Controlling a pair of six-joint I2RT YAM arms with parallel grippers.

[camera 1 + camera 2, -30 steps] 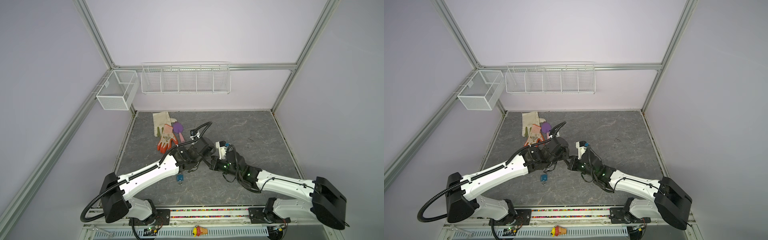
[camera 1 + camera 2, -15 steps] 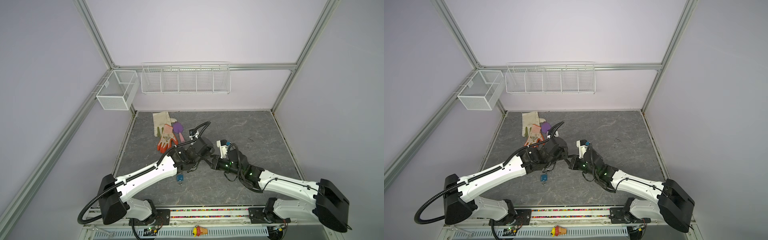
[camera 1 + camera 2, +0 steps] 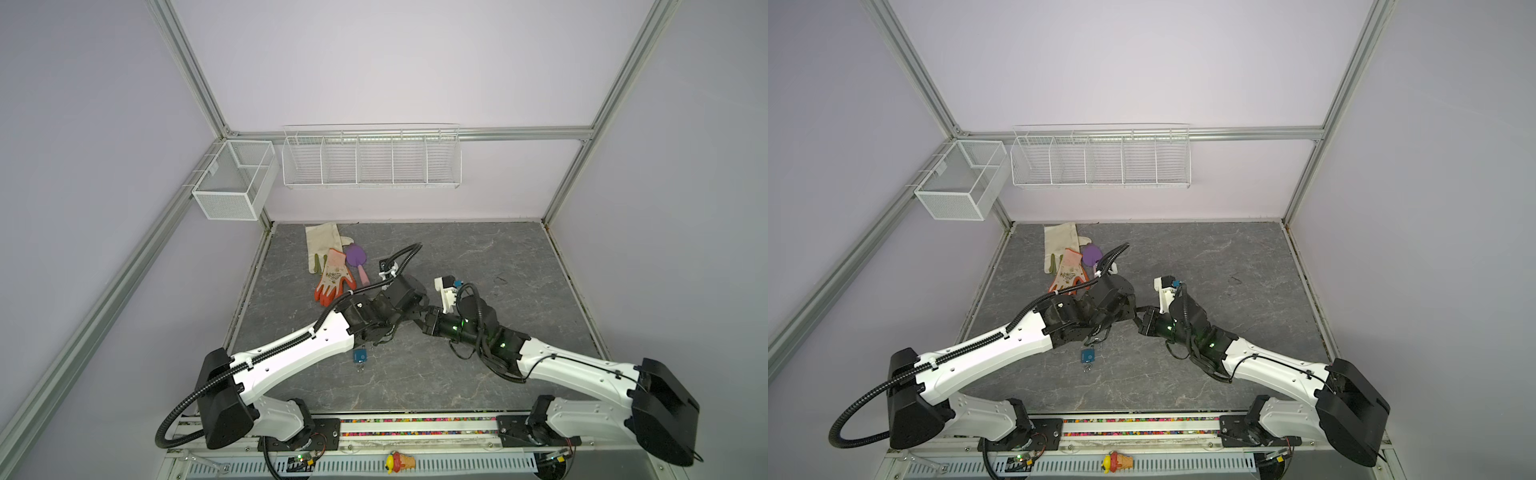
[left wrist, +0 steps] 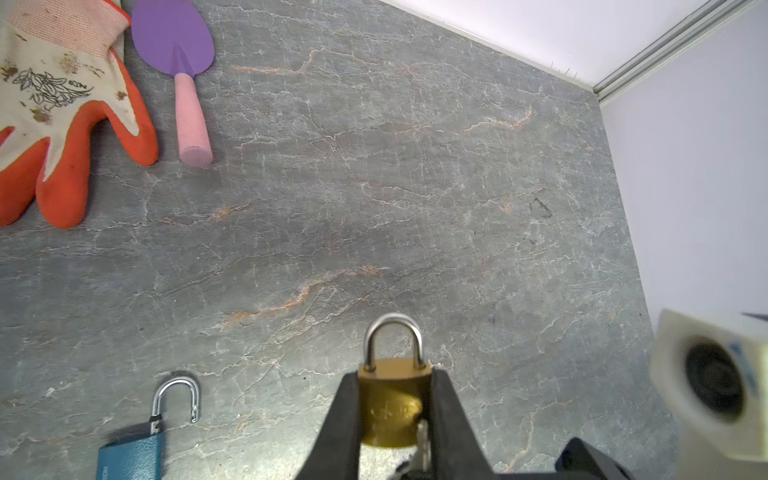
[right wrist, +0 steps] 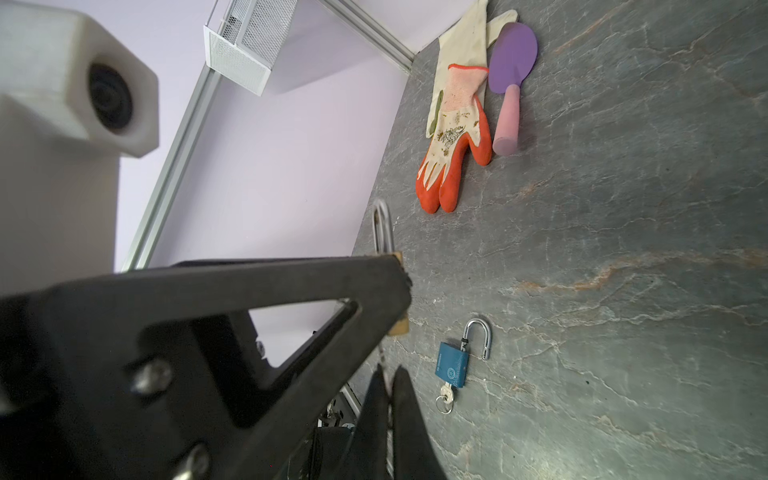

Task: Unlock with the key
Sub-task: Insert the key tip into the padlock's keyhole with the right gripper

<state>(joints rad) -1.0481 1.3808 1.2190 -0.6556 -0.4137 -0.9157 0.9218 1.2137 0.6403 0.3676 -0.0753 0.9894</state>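
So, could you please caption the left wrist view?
Left fingers clamp brass padlock, key at base; open blue padlock nearby.

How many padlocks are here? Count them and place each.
2. A brass padlock is gripped in the left hand; a blue padlock, shackle open, lies on the table. Others may be hidden.

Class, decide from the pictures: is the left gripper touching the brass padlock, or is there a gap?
Touching. In the left wrist view the left gripper clamps the brass padlock: its black fingers press against both sides of the body, no gap.
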